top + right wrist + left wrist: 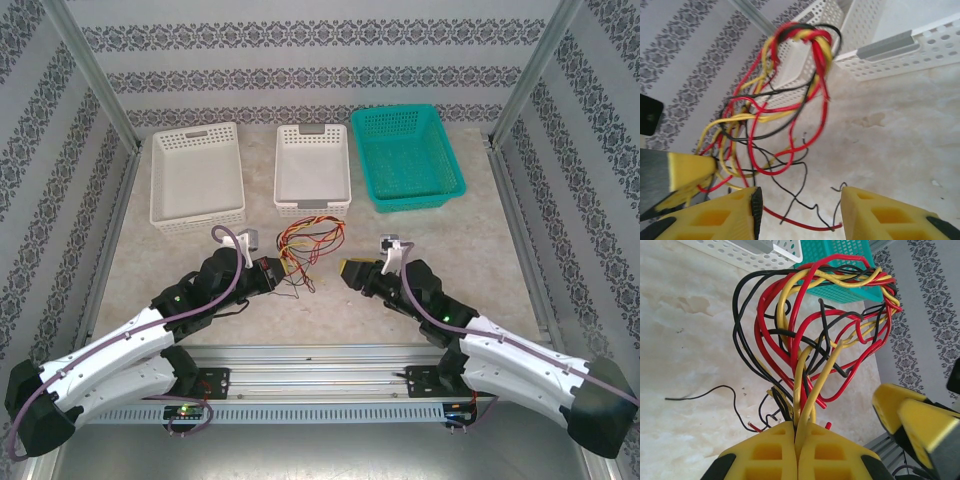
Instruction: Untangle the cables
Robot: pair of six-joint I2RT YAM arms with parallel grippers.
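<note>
The cables (pixel 310 243) are a tangle of thin red, yellow and black wires in the middle of the table, in front of the small white basket. My left gripper (pixel 283 270) is at the tangle's near-left side. In the left wrist view it (pixel 798 432) is shut on yellow wires of the cables (pixel 815 330), which loop upward from its jaws. My right gripper (pixel 348 270) faces the tangle from the right, a short gap away. In the right wrist view it (pixel 800 200) stands open, and a thin red and a black wire end of the cables (pixel 775 100) lie on the table between its fingers.
Three baskets line the back: a large white one (pixel 197 178), a small white one (pixel 312 168) and a teal one (pixel 406 157). Patterned walls and metal posts close in both sides. The two grippers' fingers stand close together near the table's middle front.
</note>
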